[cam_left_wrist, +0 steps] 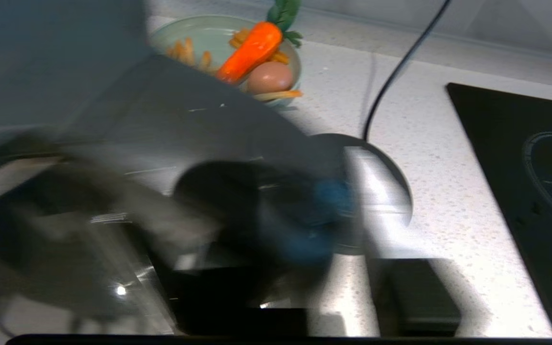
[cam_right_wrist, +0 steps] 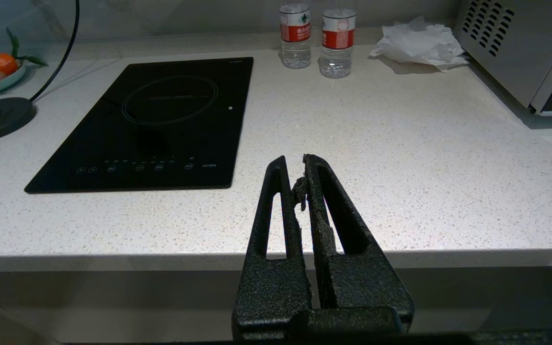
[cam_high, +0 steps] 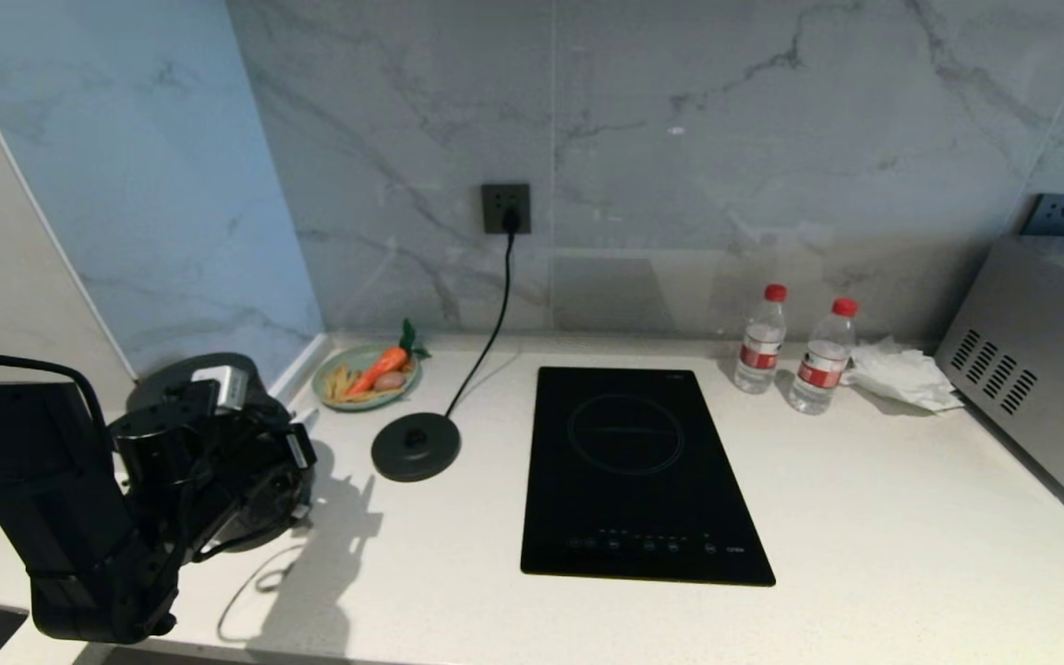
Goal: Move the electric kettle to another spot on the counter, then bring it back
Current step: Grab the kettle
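Electric kettle (cam_high: 190,388) is sitting off its base disc (cam_high: 416,446), on the table (cam_high: 864,517) left of the disc by the corner wall, so the outbound move looks done. Left gripper (cam_high: 287,476) is at the kettle's handle; can't tell whether its fingers are clamped. Return trip still pending. Right gripper (cam_right_wrist: 300,179) is idling off the table's front edge, fingers together.

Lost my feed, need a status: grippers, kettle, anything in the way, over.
Left gripper at kettle, counter's far left. Right gripper parked off counter edge, fingers shut. Kettle off base. Plate behind base.
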### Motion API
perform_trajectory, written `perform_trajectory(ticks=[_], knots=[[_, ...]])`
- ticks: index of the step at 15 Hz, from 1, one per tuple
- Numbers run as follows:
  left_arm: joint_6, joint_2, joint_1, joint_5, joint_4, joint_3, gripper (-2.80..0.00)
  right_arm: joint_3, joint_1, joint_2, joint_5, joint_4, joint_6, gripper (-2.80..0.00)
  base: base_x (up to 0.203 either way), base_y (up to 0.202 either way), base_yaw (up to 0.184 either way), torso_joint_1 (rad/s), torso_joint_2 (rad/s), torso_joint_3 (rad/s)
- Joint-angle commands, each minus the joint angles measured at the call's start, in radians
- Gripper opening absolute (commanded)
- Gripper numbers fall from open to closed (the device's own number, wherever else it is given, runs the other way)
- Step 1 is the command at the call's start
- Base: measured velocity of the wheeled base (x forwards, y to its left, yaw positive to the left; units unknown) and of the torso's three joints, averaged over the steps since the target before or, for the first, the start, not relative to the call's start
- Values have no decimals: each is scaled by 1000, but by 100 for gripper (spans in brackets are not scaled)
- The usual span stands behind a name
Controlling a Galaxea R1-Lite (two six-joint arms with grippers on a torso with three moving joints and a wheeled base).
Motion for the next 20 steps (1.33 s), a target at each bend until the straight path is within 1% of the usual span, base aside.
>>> perform_trajectory(ticks=[1, 15, 20], knots=[[1, -3, -2, 0, -11, -4, -280, 0, 0, 0, 0, 0, 0, -280, 0, 0, 0, 0, 0, 0], [2, -36, -20, 3, -11, -1, -280, 0, 0, 0, 0, -1, 0, -280, 0, 0, 0, 0, 0, 0], [4, -86, -32, 5, -11, 11, -280, 0, 0, 0, 0, 0, 0, -280, 0, 0, 0, 0, 0, 0]])
